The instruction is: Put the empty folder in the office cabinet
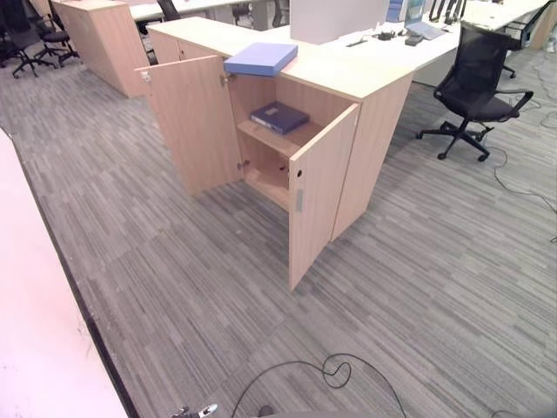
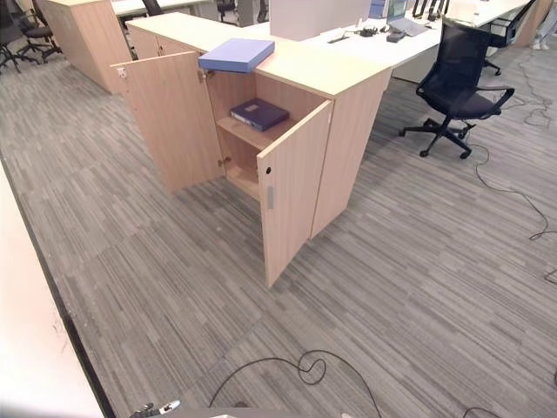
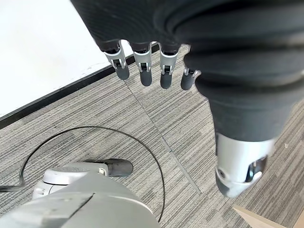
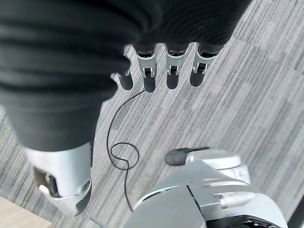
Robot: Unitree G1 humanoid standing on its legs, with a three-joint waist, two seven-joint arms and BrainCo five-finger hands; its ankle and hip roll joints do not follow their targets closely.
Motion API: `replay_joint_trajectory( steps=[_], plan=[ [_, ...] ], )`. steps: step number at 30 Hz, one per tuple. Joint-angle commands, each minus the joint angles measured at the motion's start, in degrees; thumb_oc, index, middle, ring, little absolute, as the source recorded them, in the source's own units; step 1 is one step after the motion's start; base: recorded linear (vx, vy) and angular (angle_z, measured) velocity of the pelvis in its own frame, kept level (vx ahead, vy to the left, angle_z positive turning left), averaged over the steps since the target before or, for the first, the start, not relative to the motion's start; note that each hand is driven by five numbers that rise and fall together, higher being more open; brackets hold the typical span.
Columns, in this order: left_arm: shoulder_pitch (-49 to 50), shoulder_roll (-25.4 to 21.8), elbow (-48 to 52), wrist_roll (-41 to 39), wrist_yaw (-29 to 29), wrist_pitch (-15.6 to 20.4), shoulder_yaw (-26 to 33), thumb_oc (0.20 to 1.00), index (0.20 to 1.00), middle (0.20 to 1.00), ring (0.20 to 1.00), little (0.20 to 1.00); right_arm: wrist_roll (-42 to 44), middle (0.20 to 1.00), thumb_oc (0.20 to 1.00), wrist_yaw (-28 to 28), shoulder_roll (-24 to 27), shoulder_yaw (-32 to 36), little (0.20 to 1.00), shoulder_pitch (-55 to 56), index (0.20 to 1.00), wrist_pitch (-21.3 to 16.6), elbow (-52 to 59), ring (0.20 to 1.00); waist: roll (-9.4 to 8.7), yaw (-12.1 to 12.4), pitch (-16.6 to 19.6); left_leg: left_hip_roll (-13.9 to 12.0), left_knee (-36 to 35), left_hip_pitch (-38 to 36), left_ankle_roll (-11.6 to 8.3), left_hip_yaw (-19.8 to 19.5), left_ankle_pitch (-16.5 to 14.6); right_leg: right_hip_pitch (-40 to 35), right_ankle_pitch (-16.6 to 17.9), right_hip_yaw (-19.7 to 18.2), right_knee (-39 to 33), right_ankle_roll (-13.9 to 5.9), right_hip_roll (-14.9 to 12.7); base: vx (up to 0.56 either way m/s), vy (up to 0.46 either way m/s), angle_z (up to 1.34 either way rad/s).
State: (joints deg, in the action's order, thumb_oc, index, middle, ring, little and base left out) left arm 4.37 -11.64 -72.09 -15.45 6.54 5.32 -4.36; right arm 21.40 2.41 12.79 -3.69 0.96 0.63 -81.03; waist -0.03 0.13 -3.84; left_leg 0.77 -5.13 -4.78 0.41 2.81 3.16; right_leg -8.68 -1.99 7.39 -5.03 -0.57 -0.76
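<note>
Cabinet (image 1: pixel 348 165) stands with both doors open. Light blue folder (image 1: pixel 261 58) lies on its top, untouched; a dark folder (image 1: pixel 279 117) sits on the shelf inside. Left hand (image 3: pixel 142 66) and right hand (image 4: pixel 171 71) hang over the carpet, fingers straight and empty. Pick-up and placing are still to do.

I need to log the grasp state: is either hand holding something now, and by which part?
Nothing is held. The left hand and right hand hang open over the carpet; one folder lies on the cabinet, another folder inside it.

Matt wood-grain cabinet (image 1: pixel 374 131), ribbed grey carpet (image 1: pixel 200 287)
</note>
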Motion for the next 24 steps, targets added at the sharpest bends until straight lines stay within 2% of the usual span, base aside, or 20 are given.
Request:
replay_joint_trajectory(
  steps=[1,16,21,24],
  plan=[
    [-2.97,0.5,-2.09,-1.28,-0.03,2.14,0.83,1.0,1.0,1.0,1.0,1.0,0.87,1.0,1.0,0.06,0.8,1.01,1.0,-4.02,1.0,-0.37,-3.67,1.0,0.01,-0.09,-0.84,1.09,0.13,-2.99,-0.55,3.32,-6.59,0.67,1.34,4.21,0.03,-4.64,-1.87,0.0,0.0,0.0],
    [-2.6,0.45,-2.45,0.07,0.63,2.63,0.9,1.0,1.0,1.0,1.0,1.0,-1.48,1.0,1.0,0.33,0.38,-0.68,1.0,-4.36,1.0,-0.51,-3.41,1.0,0.04,0.35,-0.89,1.04,0.13,-3.48,-0.61,3.02,-6.58,-0.02,0.89,4.88,0.03,-4.5,-1.72,0.0,0.0,0.0],
    [-2.65,0.64,-1.27,0.78,4.01,4.08,0.48,1.0,1.0,1.0,1.0,1.0,-1.62,1.0,1.0,1.75,0.02,-0.85,1.0,-4.6,1.0,-0.88,-3.62,1.0,-0.23,0.67,-0.99,1.11,0.13,-3.44,-0.61,2.7,-6.58,-0.09,0.89,5.09,0.03,-4.57,-1.7,0.01,-0.007,0.02],
    [-2.55,1.12,-1.43,0.32,4.11,4.03,0.2,1.0,1.0,1.0,1.0,1.0,-1.68,1.0,1.0,2.23,-0.14,-0.84,1.0,-4.61,1.0,-1.09,-3.59,1.0,-0.27,0.67,-1.01,1.11,0.13,-3.45,-0.59,2.67,-6.63,-0.12,0.87,5.15,0.03,-4.58,-1.71,0.01,-0.003,0.05]
  ],
)
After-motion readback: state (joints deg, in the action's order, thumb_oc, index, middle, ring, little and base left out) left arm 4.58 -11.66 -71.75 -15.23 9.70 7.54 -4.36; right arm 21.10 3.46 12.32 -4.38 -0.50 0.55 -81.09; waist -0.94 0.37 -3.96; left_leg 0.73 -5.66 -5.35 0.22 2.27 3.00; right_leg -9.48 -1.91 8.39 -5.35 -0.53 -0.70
